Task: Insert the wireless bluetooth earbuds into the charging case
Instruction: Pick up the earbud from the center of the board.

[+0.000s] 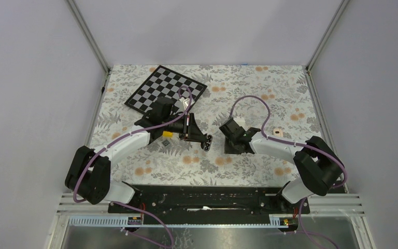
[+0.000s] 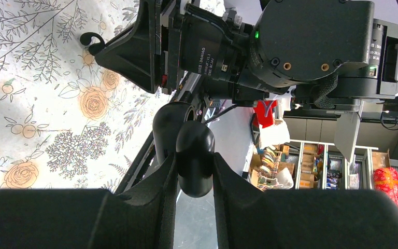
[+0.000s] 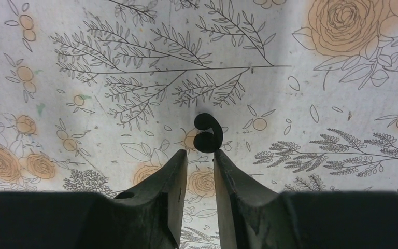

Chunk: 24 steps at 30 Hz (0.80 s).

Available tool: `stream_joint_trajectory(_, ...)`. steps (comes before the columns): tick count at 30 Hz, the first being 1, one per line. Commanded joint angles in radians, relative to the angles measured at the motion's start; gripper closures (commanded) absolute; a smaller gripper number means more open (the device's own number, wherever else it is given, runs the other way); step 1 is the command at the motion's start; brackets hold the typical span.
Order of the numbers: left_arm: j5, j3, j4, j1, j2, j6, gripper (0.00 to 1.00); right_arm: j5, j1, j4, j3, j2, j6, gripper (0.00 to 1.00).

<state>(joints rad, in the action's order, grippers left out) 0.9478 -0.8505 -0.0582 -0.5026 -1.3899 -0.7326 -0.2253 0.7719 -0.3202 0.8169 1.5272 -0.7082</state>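
My left gripper is shut on the black rounded charging case, held off the table. My right gripper points down at the cloth just right of the case. Its jaws stand a narrow gap apart with nothing between the pads. A black earbud with a curled hook sits just past its fingertips, touching the right one. In the left wrist view the same earbud hook sticks out at that gripper's tip. A pale beige block lies on the table beside the right forearm.
A small yellow block sits under the left arm's wrist. A chessboard lies at the back left. Flowered cloth covers the table, and walls close in both sides. The arms' base rail runs along the near edge.
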Motion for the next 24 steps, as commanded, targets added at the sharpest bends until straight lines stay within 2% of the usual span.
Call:
stream_joint_trajectory(1, 0.023, -0.025, 0.028, -0.003, 0.003, 0.021, 0.96, 0.005, 0.001, 0.040, 0.044, 0.010, 0.008, 0.67)
stream_joint_trajectory(9, 0.023, -0.024, 0.028, -0.003, 0.005, 0.021, 0.96, 0.055, 0.000, 0.045, 0.038, -0.005, 0.002, 0.68)
stream_joint_trajectory(20, 0.027, -0.025, 0.028, -0.004, 0.006, 0.022, 0.96, -0.046, -0.002, 0.024, 0.018, -0.100, -0.010, 0.68)
stream_joint_trajectory(24, 0.027, -0.025, 0.028, -0.004, 0.006, 0.022, 0.96, -0.044, -0.051, 0.026, -0.025, -0.140, -0.026, 0.67)
